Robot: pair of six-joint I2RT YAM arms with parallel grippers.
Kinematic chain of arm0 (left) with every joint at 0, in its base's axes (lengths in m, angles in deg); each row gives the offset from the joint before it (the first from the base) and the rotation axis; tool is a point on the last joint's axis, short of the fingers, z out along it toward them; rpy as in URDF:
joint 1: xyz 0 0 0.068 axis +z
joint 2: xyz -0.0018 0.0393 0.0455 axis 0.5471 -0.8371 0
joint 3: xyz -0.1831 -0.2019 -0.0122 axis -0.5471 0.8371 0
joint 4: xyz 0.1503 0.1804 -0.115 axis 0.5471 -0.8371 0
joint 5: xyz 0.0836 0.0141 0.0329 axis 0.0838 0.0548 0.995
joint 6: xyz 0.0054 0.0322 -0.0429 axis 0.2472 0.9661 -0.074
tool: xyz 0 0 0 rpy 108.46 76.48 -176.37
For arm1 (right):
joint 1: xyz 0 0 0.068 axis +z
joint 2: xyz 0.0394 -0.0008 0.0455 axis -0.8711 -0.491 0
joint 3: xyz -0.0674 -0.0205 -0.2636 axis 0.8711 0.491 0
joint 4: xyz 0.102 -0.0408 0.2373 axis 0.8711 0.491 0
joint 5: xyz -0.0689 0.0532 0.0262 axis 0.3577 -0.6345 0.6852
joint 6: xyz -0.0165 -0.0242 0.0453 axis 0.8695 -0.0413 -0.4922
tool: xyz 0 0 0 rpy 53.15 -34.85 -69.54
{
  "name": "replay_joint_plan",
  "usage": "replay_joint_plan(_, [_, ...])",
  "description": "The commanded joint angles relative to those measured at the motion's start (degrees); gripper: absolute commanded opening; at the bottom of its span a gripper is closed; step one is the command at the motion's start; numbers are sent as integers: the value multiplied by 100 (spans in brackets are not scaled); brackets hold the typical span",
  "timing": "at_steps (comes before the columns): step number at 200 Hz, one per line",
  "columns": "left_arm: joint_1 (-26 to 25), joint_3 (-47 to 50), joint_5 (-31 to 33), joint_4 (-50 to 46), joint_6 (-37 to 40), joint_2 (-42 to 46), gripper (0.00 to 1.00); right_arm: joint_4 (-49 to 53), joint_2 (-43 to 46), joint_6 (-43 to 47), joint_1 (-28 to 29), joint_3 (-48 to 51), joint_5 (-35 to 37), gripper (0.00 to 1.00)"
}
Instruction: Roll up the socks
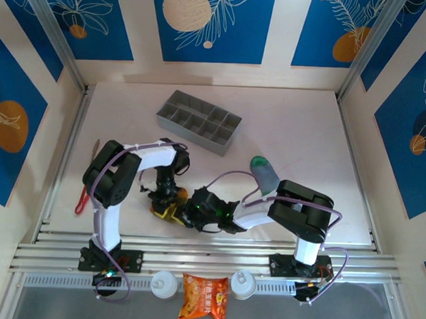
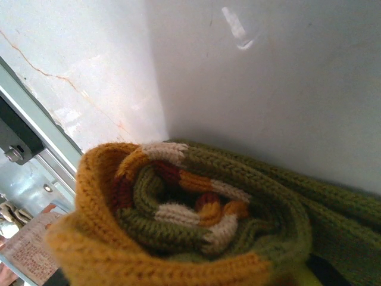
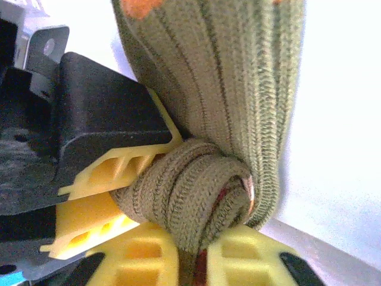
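Right end effector is clamped on the rolled-up olive-brown ribbed knit sock by the near edge of the white desk. Left end effector grips it from the opposite side, so the roll sits dead between them.

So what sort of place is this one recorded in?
Likely a purpose-built robot test cell, not a home: a white table boxed in by blue leaf-print panels, aluminium rails along its near edge, and a grey compartment tray.
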Motion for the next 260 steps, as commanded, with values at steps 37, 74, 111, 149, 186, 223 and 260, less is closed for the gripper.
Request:
replay_joint_plan(37, [-143, 569, -38, 3316, 226, -165, 12, 2668, -299, -1494, -288, -167, 464, 0])
replay_joint_plan(74, [-108, 774, 327, 3502, 197, 632, 55, 3658, -570, -1789, -492, -590, -290, 0])
replay_joint_plan(111, [-67, 879, 556, 3550, 198, 1401, 81, 4287, -744, -1849, -614, -766, -795, 0])
replay_joint_plan(149, [-37, 905, 796, 3489, 314, 2011, 94, 4078, -887, -1878, -749, -584, -1140, 0])
replay_joint_plan(186, [-28, 1100, 1304, 3284, 651, 2861, 95, 3922, -787, -1963, -875, -358, -1211, 0])
replay_joint_plan(223, [-42, 2104, 1532, 3447, 806, 4173, 74, 3543, -812, -2142, -958, -136, -1438, 0])
replay_joint_plan(260, [-56, 3120, 1429, 4316, 838, 4944, 48, 3346, -827, -2270, -1028, 11, -1569, 0])
